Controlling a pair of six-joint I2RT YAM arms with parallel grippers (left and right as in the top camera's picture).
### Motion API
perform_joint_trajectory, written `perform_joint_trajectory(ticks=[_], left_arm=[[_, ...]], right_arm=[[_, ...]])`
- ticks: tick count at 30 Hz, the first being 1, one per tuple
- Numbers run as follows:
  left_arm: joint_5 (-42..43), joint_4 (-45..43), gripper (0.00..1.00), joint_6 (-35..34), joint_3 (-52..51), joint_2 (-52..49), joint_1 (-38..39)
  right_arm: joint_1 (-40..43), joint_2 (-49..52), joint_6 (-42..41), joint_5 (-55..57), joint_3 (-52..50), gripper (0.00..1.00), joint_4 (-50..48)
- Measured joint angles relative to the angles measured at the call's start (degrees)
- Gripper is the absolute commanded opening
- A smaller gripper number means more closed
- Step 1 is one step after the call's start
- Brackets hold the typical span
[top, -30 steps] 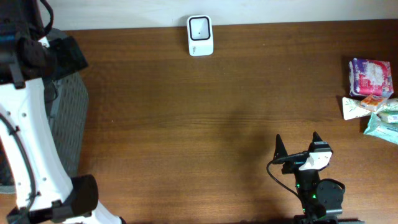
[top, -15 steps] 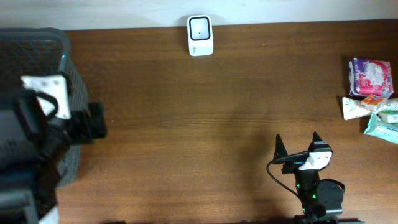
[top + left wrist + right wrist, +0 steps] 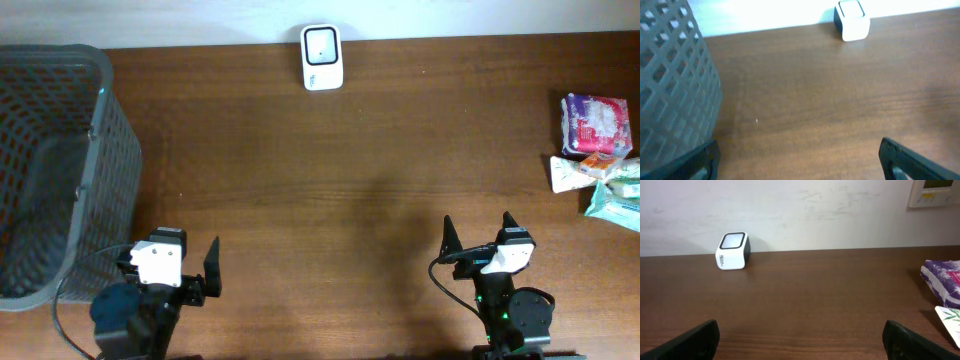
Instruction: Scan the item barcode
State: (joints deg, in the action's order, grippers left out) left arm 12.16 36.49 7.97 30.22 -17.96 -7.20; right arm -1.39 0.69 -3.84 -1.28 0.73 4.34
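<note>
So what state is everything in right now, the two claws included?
Left gripper: open, holding nothing.
Right gripper: open, holding nothing.
Scanner: upright at the table's far edge, nothing before it.
Basket: upright, nothing visible inside.
Packets: heaped at the right edge, not gripped.

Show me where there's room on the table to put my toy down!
The wide middle of the table is bare: from the white scanner at the back to the left gripper and right gripper in front, and from the grey basket across to the packets. Only that right edge is crowded.
</note>
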Motion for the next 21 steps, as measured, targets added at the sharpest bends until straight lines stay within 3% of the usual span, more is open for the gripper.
perform_joint_trajectory(ticks=[9,14,21], left_arm=[[0.11,-31.17,0.99,0.04,-20.44,12.28,0.0],[0.07,-45.97,0.99,0.15,-26.88,15.82,0.0],[0.07,-44.19,0.99,0.17,-29.29,17.14,0.0]], right_arm=[[0.0,0.0,0.02,0.0,0.0,0.99,0.0],[0.0,0.0,0.0,0.0,0.0,0.99,0.0],[0.0,0.0,0.0,0.0,0.0,0.99,0.0]])
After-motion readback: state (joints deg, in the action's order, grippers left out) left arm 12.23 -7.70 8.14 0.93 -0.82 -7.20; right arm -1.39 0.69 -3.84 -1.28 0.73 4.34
